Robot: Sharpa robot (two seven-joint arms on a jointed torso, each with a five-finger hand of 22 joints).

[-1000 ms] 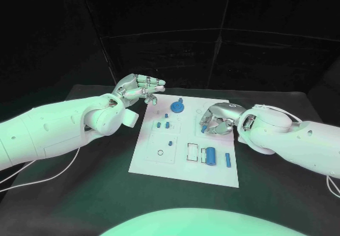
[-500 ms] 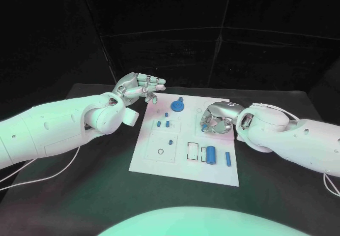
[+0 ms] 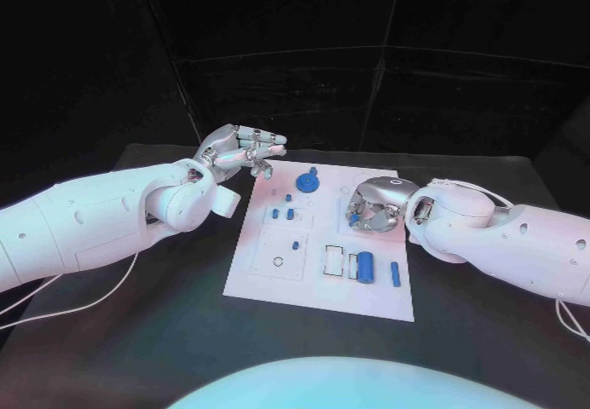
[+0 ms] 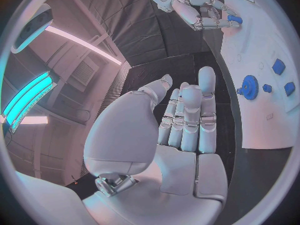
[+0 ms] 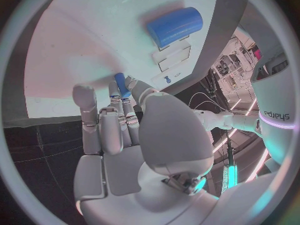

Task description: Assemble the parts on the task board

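Note:
The white task board [image 3: 277,281] lies in the middle of the black table. My right hand [image 3: 372,210] hovers over the board's right-hand middle and pinches a small blue peg [image 5: 121,85] between thumb and fingers, its tip close to the board [image 5: 87,40]. In the left wrist view, the peg [image 4: 234,19] pokes out of the right hand [image 4: 203,11]. My left hand [image 3: 241,148] hangs above the board's far left corner, fingers [image 4: 187,115] stretched out side by side, holding nothing. A blue gear [image 3: 308,181] stands at the board's far end.
A thick blue cylinder [image 3: 365,267] and a slim blue peg [image 3: 395,274] lie near the board's near right. Small blue pieces [image 3: 284,215] stand left of centre. Bare black table surrounds the board. The cylinder [image 5: 175,26] lies beside rectangular slots.
The right hand has edged slightly toward the board's middle with the peg. The left hand has stayed where it was.

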